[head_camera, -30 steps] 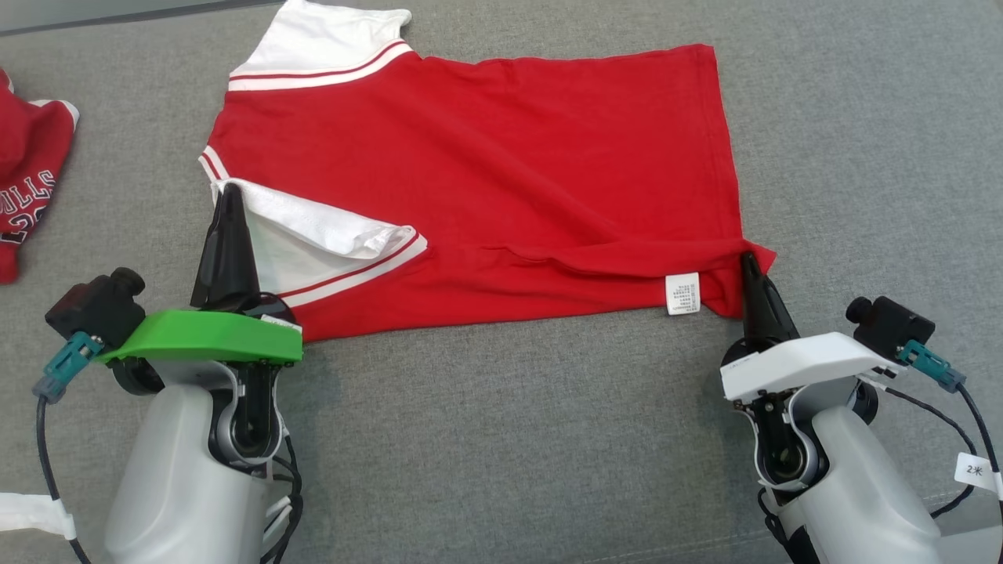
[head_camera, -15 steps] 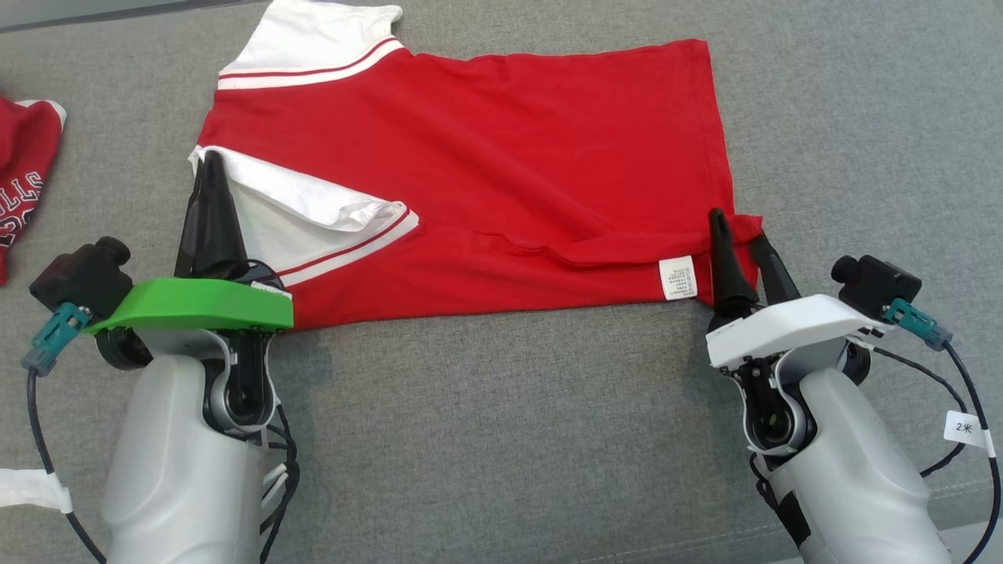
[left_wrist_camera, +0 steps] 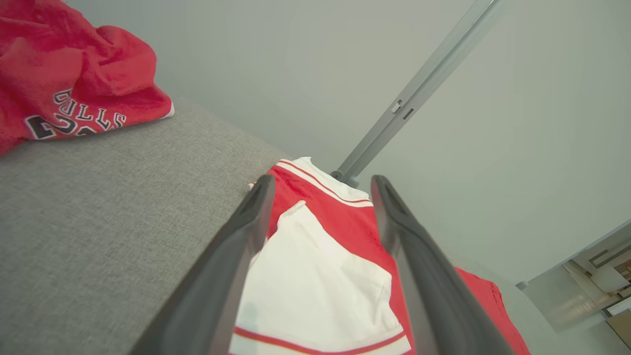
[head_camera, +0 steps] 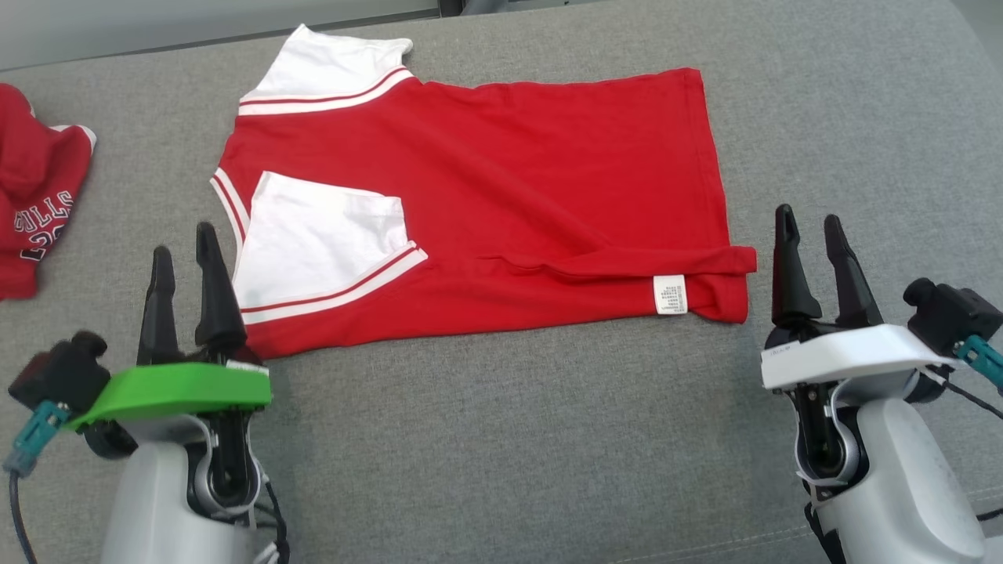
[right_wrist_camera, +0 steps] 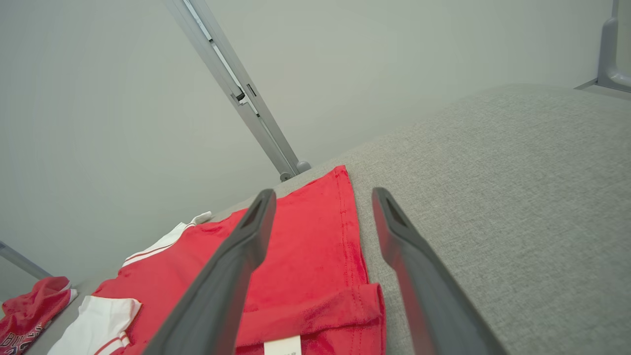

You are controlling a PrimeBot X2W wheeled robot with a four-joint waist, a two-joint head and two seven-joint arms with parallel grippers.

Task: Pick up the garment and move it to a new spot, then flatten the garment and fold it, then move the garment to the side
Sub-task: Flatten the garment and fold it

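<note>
garment (head_camera: 509, 180), a red shirt with white sleeves, lies flat toward the far edge of the grey fabric surface (head_camera: 509, 439), with one sleeve folded onto its body. left gripper (head_camera: 184, 239) is just beside its near left corner, fingers apart, holding nothing. right gripper (head_camera: 808, 215) is just beside the near right corner, also spread and holding nothing. a crumpled red jersey (head_camera: 35, 196) sits at the left edge.

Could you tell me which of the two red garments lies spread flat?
The red shirt with white sleeves, at centre; the red lettered jersey at left is crumpled.
</note>
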